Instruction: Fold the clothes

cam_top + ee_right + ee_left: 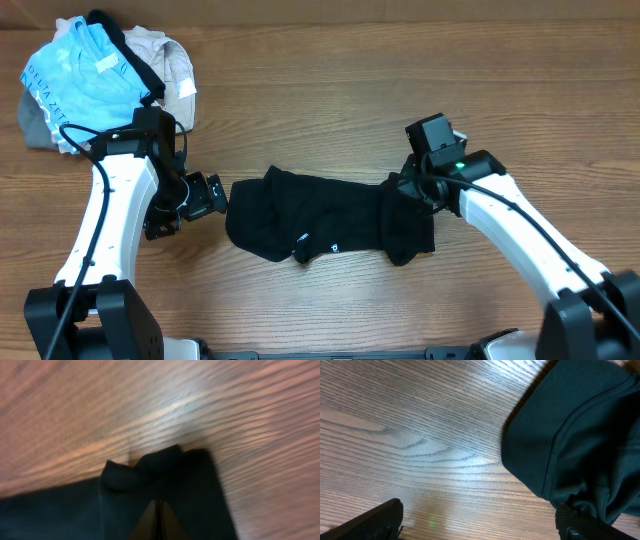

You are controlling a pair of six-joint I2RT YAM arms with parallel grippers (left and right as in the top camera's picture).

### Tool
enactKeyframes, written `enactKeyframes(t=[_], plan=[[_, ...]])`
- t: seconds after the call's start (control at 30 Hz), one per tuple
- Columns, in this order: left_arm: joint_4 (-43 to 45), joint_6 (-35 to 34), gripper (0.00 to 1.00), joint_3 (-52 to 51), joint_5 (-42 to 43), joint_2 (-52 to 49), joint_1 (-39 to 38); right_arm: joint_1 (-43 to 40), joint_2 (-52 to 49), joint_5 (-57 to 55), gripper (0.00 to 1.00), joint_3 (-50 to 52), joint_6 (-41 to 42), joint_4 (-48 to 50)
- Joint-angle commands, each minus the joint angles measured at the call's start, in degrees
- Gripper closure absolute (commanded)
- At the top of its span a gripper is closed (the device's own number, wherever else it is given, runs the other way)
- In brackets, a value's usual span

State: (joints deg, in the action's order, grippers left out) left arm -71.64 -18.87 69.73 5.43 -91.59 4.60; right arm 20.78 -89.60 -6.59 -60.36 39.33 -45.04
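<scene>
The clothes (320,220), a plain black T-shirt, lie crumpled in a long bunch across the middle of the wooden table (330,90). A tiny white logo shows near its front edge. My right gripper (408,190) is at the shirt's right end. In the right wrist view its fingers (159,505) are pressed together, shut on a pinch of the black fabric (125,495), and the picture is blurred. My left gripper (205,195) stands wide open just left of the shirt. In the left wrist view the gripper (480,527) holds nothing, and its right finger (585,525) reaches the shirt's edge (570,435).
A heap of other garments sits at the back left corner: a light blue shirt with lettering (85,80), a beige piece (175,65) and a grey one (35,120). A black strap (130,55) lies over the heap, close behind my left arm.
</scene>
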Motion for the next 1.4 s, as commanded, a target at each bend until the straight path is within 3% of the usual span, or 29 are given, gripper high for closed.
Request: enactKeyframes(t=[0.0,0.23,0.43,0.77,0.87,1.0,1.1,1.37], plan=[[-0.09,0.9,0.0,-0.24,0.63,0.85,-0.13,0.11,-3.5,6.78,0.96,0.74,-1.16,1.49],[0.15,0.9,0.0,-0.24,0.61,0.85,-0.13,1.95,-11.23,11.47,0.96,0.72,-1.88,5.16],[0.39,0.87,0.0,-0.24,0.61,0.85,-0.13,4.46,-10.6,13.55,0.96,-1.53,-3.17,5.57],[0.37,0.9,0.0,-0.24,0.59,0.85,-0.13,3.17,-1.75,7.54,0.96,-15.34,-2.86,-18.86],[0.33,0.9,0.0,-0.24,0.59,0.85,-0.13,3.08,1.18,7.54,0.86,-15.85,-2.95,-24.98],[0.33,0.9,0.0,-0.24,0.61,0.85,-0.13,3.45,1.2,8.44,0.87,-14.88,-3.19,-30.12],[0.22,0.9,0.0,-0.24,0.61,0.85,-0.13,4.11,0.9,8.85,0.86,-10.95,-3.58,-27.54],[-0.13,0.92,0.0,-0.24,0.59,0.85,-0.13,4.24,-0.79,15.87,0.83,1.25,-3.54,-9.4]])
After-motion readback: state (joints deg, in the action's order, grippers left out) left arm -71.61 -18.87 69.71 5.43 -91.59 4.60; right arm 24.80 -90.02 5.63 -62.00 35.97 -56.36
